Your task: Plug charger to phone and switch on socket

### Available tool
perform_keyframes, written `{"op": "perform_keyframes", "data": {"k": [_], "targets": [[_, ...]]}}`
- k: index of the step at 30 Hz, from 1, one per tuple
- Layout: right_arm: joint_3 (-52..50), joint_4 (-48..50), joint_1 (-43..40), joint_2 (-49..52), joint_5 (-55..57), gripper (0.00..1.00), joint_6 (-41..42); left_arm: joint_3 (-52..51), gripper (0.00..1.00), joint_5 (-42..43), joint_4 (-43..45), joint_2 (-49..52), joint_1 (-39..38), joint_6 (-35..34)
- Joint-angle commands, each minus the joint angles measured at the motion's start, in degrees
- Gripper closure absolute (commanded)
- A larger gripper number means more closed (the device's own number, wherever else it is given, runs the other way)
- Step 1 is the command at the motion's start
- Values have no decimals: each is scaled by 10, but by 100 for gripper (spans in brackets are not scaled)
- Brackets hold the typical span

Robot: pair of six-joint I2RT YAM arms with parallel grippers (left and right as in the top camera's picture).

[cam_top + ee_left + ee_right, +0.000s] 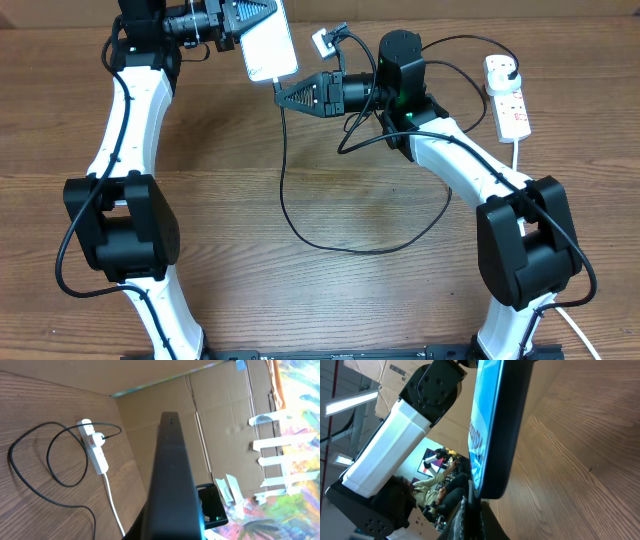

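The table (350, 310) carries the socket (508, 95) at its far right, with the charger's white plug (505, 68) seated in the strip's far end. The phone (270, 45) is at the far middle, clamped by one long edge in the left gripper (250, 22). The wrist views suggest it is up off the wood. The charger (300, 230) loops slack across the table from the socket to the right gripper (282, 93). That gripper is closed narrow on the cable's end, just beside the phone's near end. The connector tip itself just shows.

The main risk, as I judge it, is a skewed entry. If the tip meets the port off-line, it could jam, scrape the edge, or twist the phone in the left grip. The slack loop could also snag on the right arm (470, 165) and tug the tip aside.

The phone's long axis runs roughly far-to-near, slightly tilted. Its screen faces up, and its near short end points at the right gripper.
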Motion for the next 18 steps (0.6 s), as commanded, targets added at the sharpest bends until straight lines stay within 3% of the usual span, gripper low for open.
{"op": "perform_keyframes", "data": {"k": [1, 18], "targets": [[5, 9, -9, 0, 37, 96, 5, 9, 96, 60, 2, -8, -4, 32], [5, -9, -8, 5, 65, 96, 5, 9, 96, 62, 3, -9, -12, 0]]}}
